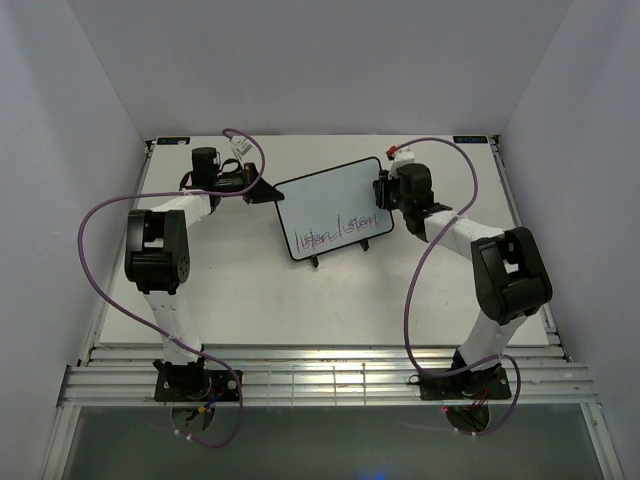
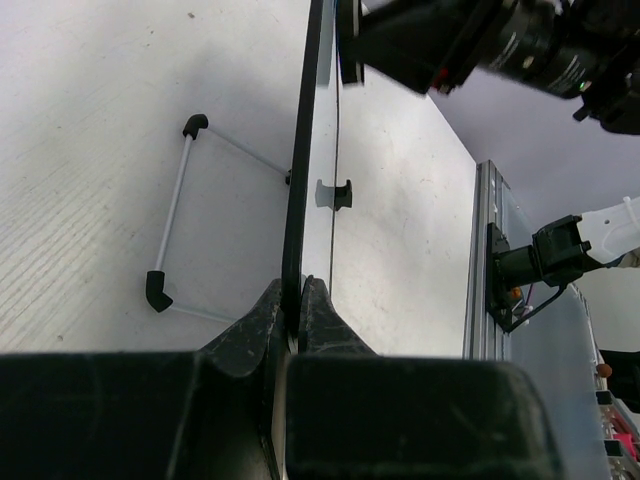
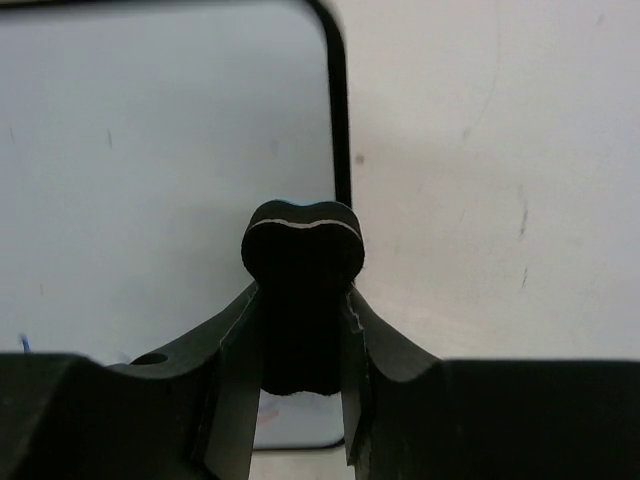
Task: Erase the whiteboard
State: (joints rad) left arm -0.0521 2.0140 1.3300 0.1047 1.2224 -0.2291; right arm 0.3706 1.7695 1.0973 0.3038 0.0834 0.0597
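The whiteboard (image 1: 332, 208), white with a thin black frame and black wire feet, stands mid-table at the back, with dark and red handwriting along its lower part. My left gripper (image 1: 262, 190) is shut on the board's left edge; in the left wrist view the black frame (image 2: 301, 150) runs up from between my fingers (image 2: 262, 322). My right gripper (image 1: 383, 190) is at about the middle of the board's right edge, shut on the small black bone-shaped eraser (image 3: 302, 255), which lies over the board's right frame edge (image 3: 340, 120). The board face (image 3: 160, 180) there is blank.
The board's wire stand foot (image 2: 170, 235) rests on the white tabletop (image 1: 230, 290). An aluminium rail (image 1: 330, 375) runs along the near edge by the arm bases. White walls close in the left, back and right. Purple cables (image 1: 100, 215) loop from both arms.
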